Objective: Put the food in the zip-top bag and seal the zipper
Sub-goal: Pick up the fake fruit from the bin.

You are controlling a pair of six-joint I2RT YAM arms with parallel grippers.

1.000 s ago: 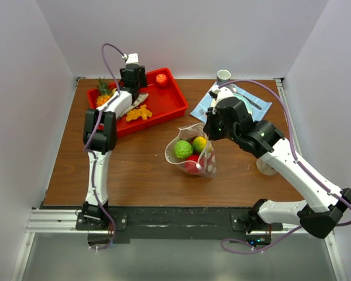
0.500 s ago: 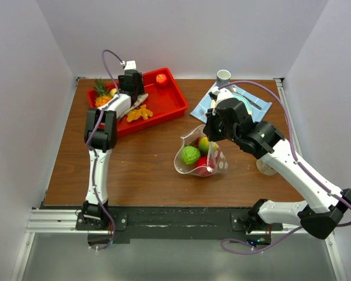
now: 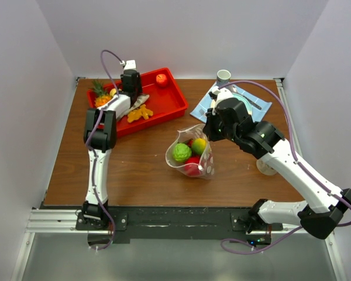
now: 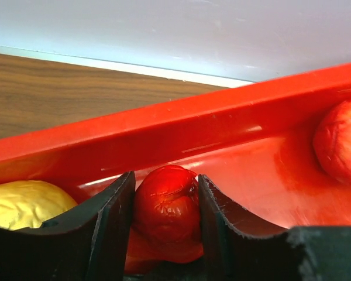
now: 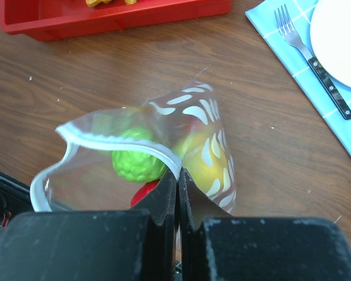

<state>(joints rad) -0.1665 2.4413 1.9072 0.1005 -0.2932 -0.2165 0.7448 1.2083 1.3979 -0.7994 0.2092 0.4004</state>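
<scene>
Left gripper [image 4: 165, 177]: fingers clamped on either side of a wrinkled red toy fruit [image 4: 167, 211], low inside the red tray [image 4: 222, 114]. A yellow fruit [image 4: 23, 202] lies just beside it; another red piece [image 4: 342, 140] sits further along the tray.

Right gripper [image 5: 177, 175]: jaws pinched flat on the zipper [image 5: 105, 140] of the zip-top bag [image 5: 205, 117]. The mouth gapes open. Inside are a green fruit [image 5: 137, 167], a yellow one [image 5: 199, 155] and a red one underneath. The bag is mid-table [image 3: 134, 170], apart from the tray. A fork [image 5: 310, 61] lies on a blue cloth [image 5: 281, 35] beyond.
</scene>
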